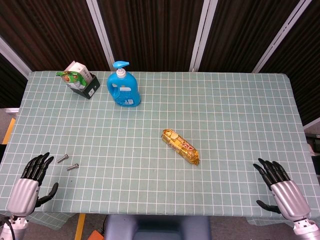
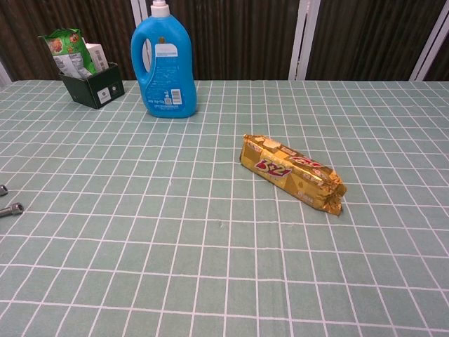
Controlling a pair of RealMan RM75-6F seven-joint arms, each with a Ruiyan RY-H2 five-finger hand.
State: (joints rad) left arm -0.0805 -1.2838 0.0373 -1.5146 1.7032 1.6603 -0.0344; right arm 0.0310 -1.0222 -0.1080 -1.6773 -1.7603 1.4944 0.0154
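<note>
The left hand hovers above the near left edge of the table, palm down, fingers spread and pointing away from the robot, thumb out to the side; it holds nothing. Just beyond its fingertips lie two small metal bolts, one a little farther out and the other just beside it toward the table's middle. In the chest view only these bolts show at the left edge, both cut off by the frame; neither hand appears there.

The right hand hovers above the near right edge of the table, also palm down with fingers apart and thumb out, holding nothing. The thing nearest to it is a gold foil biscuit packet with red lettering, lying flat and slanted a little right of the table's centre, well apart from the hand. In the chest view the same packet runs from upper left to lower right, its crimped end toward the robot.

Far from both hands, at the back left, a blue detergent bottle with a blue pump top stands upright. Left of it, near but apart, is a small black box tilted in the head view, holding a green snack packet and a white carton that stick up out of it. A green checked cloth covers the table.
</note>
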